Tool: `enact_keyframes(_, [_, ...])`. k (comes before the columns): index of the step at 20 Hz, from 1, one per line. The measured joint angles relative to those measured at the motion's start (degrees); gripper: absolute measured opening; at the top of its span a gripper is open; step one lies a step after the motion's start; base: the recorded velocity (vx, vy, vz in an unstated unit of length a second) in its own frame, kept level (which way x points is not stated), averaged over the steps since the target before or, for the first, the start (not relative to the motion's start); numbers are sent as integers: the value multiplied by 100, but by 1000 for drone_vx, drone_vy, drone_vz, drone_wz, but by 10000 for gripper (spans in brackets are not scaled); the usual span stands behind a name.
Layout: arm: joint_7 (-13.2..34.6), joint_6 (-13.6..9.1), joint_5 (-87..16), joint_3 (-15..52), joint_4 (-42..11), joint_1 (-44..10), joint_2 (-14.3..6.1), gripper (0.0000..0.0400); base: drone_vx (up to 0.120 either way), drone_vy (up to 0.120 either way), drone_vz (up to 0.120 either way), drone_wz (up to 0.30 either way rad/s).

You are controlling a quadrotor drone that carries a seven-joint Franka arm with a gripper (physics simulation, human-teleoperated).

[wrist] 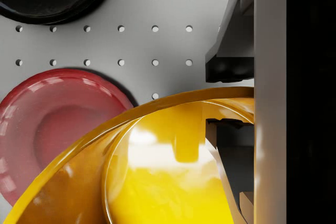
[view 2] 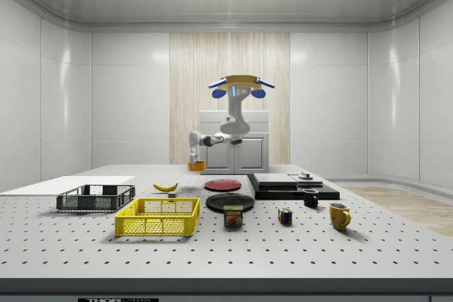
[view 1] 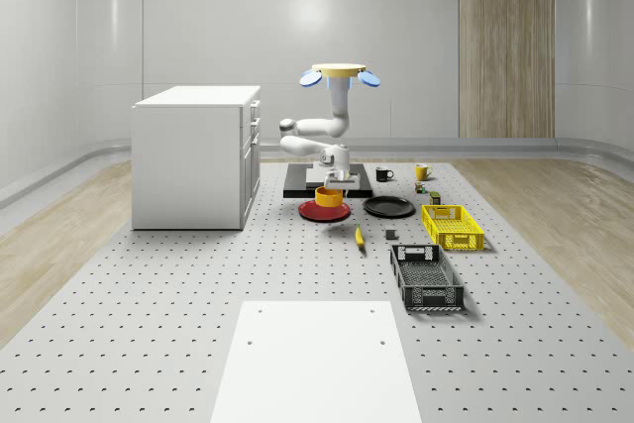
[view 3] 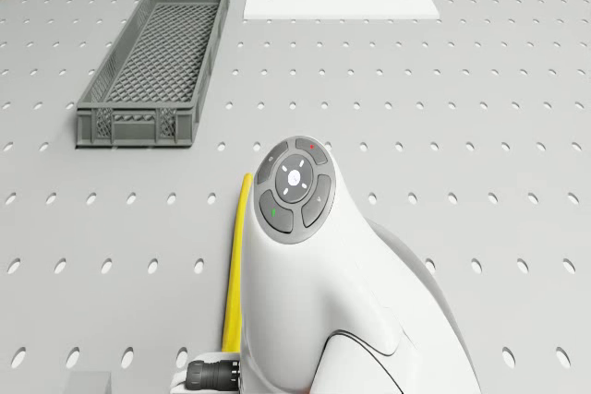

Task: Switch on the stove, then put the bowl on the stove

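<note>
One bowl [view 1: 329,196], yellow-orange, hangs from my pincer [view 1: 337,181], whose fingers [wrist: 229,66] are closed on its rim, one outside and one inside the wall, as the wrist view shows. I hold it clear of the bench [view 1: 149,304], off to the near side of the red plate [view 1: 323,211], with the black plate [view 1: 388,207] beside that. My drone body [view 1: 339,74] hovers in the air over the stove [view 1: 297,183], a flat black slab lying toward the far edge of the bench, next to the white cabinet [view 1: 193,156]. My arm [view 1: 322,131] reaches down and forward from it, so the bowl hangs well out from the stove's near edge. A banana [view 1: 359,236] lies nearer the middle of the bench. The yellow basket [view 1: 452,227] and the grey crate [view 1: 426,277] stand toward the whole-scene view's right. A black mug [view 1: 383,174] and a yellow mug [view 1: 421,172] stand beyond them, near the far edge, beside the stove. In the side view a tin [view 2: 233,216] and a coloured cube [view 2: 284,216] stand near the bench's front edge. A white board [view 1: 315,359] lies flat at the near edge of the bench in the whole-scene view.
</note>
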Motion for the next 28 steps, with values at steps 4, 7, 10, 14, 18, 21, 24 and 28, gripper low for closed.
enact_keyframes(4, [4, 11, 6, 2, 1, -5, -12, 100, -120, 0, 0, 0])
enact_keyframes(7, [6, 19, 10, 2, 1, -8, -21, 100, -120, 0, 0, 0])
enact_keyframes(10, [9, 27, 14, 3, 2, -11, -29, 100, -120, 0, 0, 0])
enact_keyframes(14, [12, 37, 19, 4, 2, -16, -40, 100, -120, 0, 0, 0])
enact_keyframes(18, [15, 46, 24, 5, 3, -20, -51, 100, -120, 0, 0, 0])
enact_keyframes(21, [17, 53, 27, 6, 4, -22, -58, 100, -120, 0, 0, 0])
enact_keyframes(24, [19, 60, 30, 6, 4, -25, -65, 100, -120, 0, 0, 0])
enact_keyframes(28, [22, 68, 34, 7, 5, -29, -74, 100, -120, 0, 0, 0])
